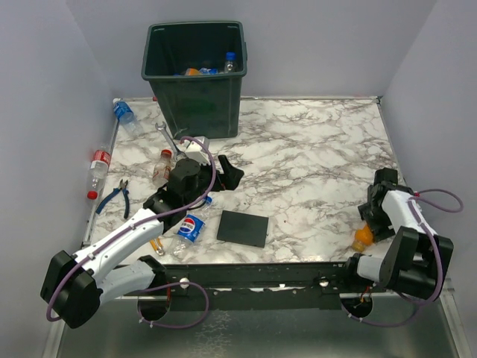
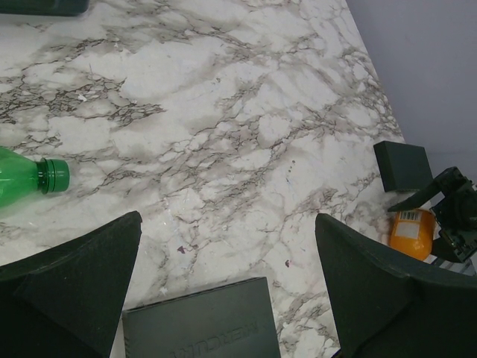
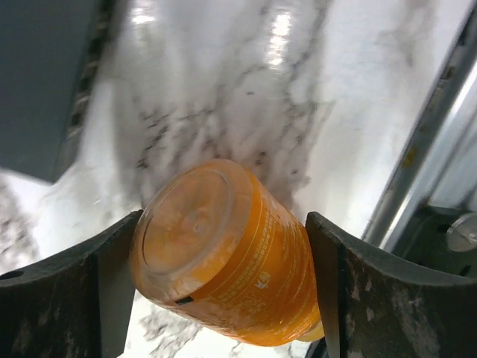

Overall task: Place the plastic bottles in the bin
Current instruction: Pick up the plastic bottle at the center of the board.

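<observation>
An orange bottle (image 3: pixel 223 250) lies on its side near the table's front right edge (image 1: pixel 363 238). My right gripper (image 3: pixel 223 220) is down around it, and both fingers touch its sides. The dark green bin (image 1: pixel 149 52) stands at the back with a few bottles (image 1: pixel 230 62) inside. More bottles lie on the left: a blue-labelled one (image 1: pixel 124 113), a red-labelled one (image 1: pixel 98 170), a small clear one (image 1: pixel 162 165) and a Pepsi one (image 1: pixel 192 226). My left gripper (image 2: pixel 227 224) hangs open over the marble with nothing between its fingers. A green bottle (image 2: pixel 26 181) lies to its left.
A flat black plate (image 1: pixel 243 227) lies near the front, just under the left gripper. Blue-handled pliers (image 1: pixel 116 197) and a wrench (image 1: pixel 168 136) lie on the left side. Grey walls close in the table on three sides.
</observation>
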Robot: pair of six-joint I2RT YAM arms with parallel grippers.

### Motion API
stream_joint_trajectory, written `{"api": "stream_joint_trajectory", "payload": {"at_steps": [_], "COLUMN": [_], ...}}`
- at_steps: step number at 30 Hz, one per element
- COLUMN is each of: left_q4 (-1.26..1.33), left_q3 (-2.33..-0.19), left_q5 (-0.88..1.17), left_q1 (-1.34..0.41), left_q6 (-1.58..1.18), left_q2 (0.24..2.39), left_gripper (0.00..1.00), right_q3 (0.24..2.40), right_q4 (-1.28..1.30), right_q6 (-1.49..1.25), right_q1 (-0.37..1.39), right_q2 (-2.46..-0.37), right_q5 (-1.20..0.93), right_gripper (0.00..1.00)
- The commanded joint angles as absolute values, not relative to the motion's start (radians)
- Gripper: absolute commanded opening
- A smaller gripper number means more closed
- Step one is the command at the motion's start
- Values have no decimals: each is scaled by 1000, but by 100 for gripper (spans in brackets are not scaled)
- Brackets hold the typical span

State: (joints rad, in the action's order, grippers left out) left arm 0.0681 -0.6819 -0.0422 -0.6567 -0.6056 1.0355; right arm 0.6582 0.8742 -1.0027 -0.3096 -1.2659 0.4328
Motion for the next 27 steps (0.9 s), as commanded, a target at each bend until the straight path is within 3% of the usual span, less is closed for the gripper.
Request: {"api": "stream_joint_trajectory", "payload": {"at_steps": [1,8,11,16,21,27], "left_q4": [71,83,119,351,689,764], "left_q3": [-676,-696,-687,-602,-555,-631], "left_q5": [-53,-130,-140,-18,191,308], "left_q1": [-658,-658,-658,-658,-661,-707], "left_q6": [-600,-578,-587,-674,-843,-834], "left_q2": [1008,978,947,887,958,1074], "left_gripper": [99,99,99,99,99,99], "right_q3": [701,802,745,606,563,545], "right_q4": [776,548,331,-87,-455,-776], "right_q6": [-875,-701,-707,-817,-855,-950], "right_q1": [-311,-173,-145,-34,234,397], "right_q2": [-1143,-828,-714,-708,-784,-869], "right_q5": [300,-29,-214,-529,-536,-474], "right_gripper": [55,40,39,39,37,37]}}
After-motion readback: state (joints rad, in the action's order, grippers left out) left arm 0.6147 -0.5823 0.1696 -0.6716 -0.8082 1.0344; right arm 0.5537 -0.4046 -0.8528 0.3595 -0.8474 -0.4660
